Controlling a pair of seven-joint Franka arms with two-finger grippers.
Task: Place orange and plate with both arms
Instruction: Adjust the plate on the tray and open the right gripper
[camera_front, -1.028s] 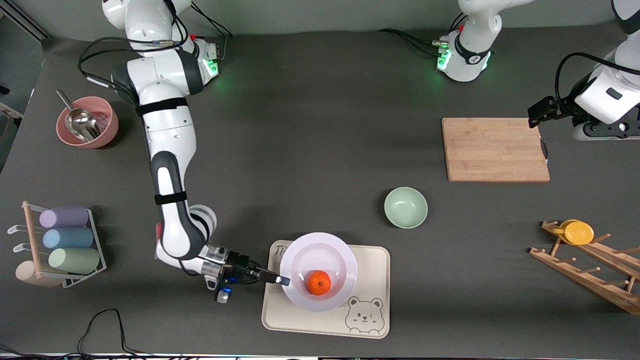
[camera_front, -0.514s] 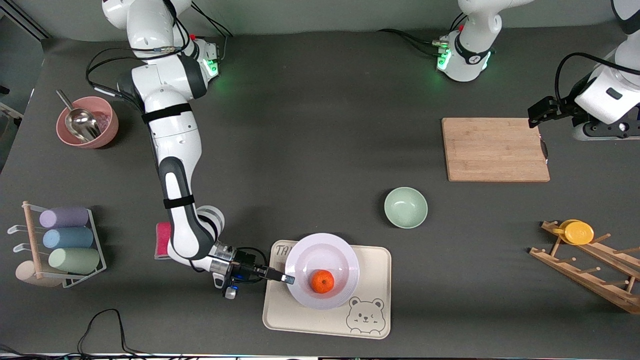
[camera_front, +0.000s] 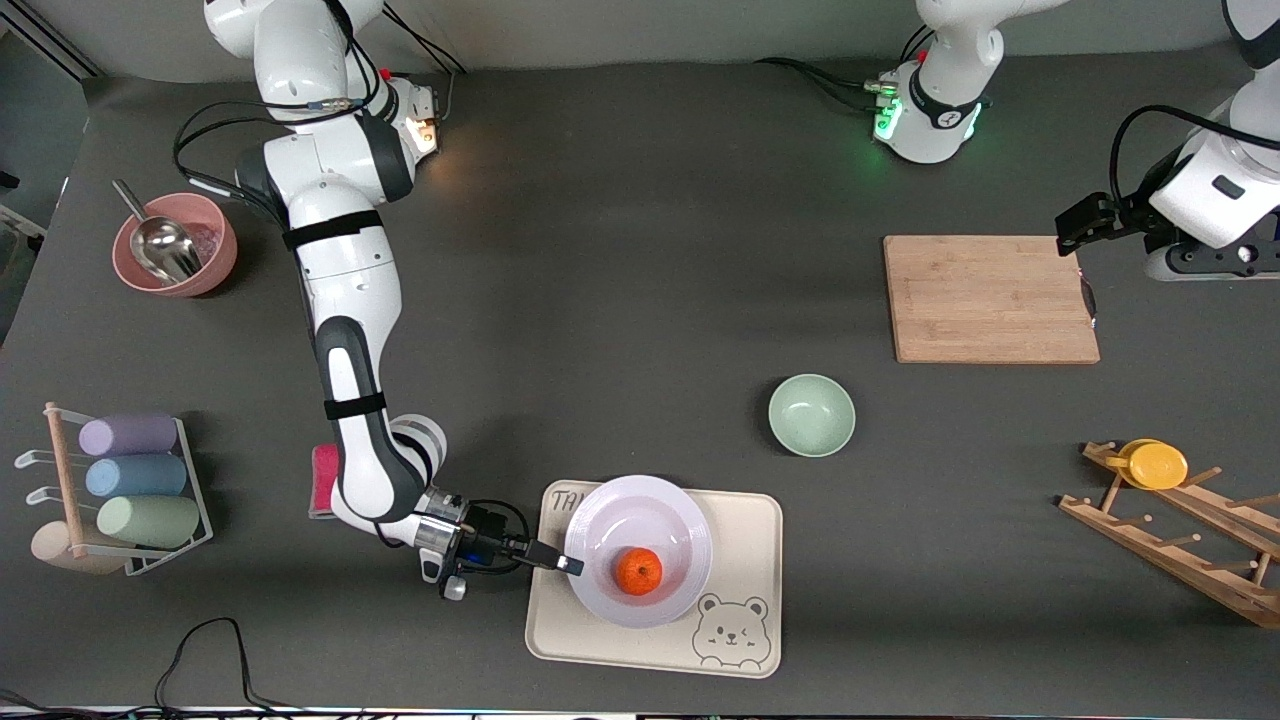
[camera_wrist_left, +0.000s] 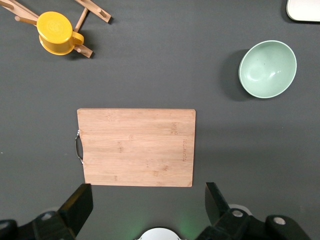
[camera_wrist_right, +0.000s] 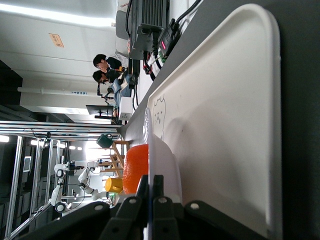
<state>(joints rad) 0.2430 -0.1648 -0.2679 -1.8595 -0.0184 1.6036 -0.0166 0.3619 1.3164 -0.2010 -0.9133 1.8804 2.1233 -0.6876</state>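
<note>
Front view: right gripper (camera_front: 566, 564) clamped on plate (camera_front: 640, 520) rim | plate with orange (camera_front: 638, 571) now lower, seemingly resting on bear tray (camera_front: 745, 540) | left gripper (camera_wrist_left: 145, 210) spread wide, waits over cutting board (camera_front: 990, 298)

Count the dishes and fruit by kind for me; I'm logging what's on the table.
Plates: 1, the plate, on the tray
Bowls: 2, green bowl, pink bowl
Trays: 1
Fruit: 1, the orange, on the plate
Cutting boards: 1, cutting board
Cups: 5, yellow mug, four cups on the rack
Total: 11
</note>
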